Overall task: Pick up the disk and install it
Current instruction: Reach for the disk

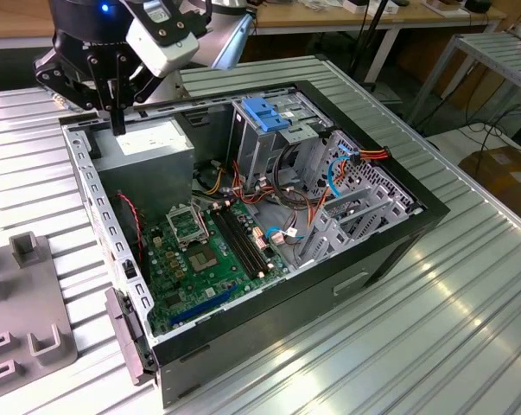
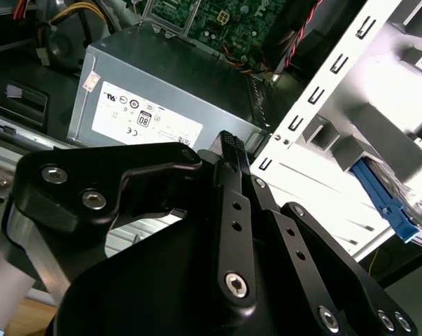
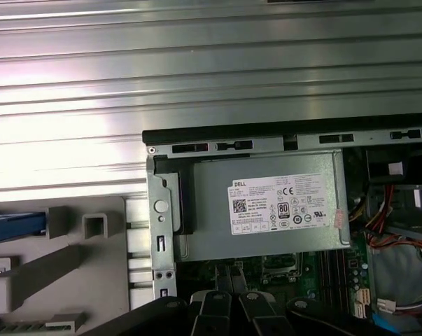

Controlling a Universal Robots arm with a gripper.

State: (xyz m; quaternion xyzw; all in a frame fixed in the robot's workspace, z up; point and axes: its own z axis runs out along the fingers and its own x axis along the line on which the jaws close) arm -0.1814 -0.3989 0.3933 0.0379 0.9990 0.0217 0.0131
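On the ribbed metal table (image 1: 467, 285) I see the open computer case (image 1: 364, 259). My gripper (image 1: 117, 121) hangs clenched, empty, just above the power supply (image 1: 152, 143). The disk (image 3: 8, 225) sits apart from it in the grey holder (image 3: 92, 269).

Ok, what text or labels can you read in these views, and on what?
Power supply, white label: print, barcodes and marks, too small to quote reliably.
Sticker on its corner: unreadable.
Motherboard: markings too small to read.
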